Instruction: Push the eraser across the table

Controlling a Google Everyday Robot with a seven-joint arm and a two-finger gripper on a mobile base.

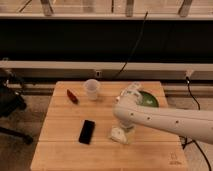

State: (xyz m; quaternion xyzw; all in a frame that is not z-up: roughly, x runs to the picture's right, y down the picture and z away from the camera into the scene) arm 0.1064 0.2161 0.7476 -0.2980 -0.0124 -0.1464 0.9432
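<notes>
Black eraser (86,131) on light plank-striped table (60,147), white claw (124,124) just above a whitish block (118,134).

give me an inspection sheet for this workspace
surface: wooden table, plank strips
job's things: eraser lying flat, left of centre, nothing touching it
clutter: red item, cup, green bowl partly behind the arm, white block
end effector: low at the white block, right of the eraser and apart from it
cables: black cable hanging behind the table
surroundings: dark chair at left, dark wall with rails behind
</notes>
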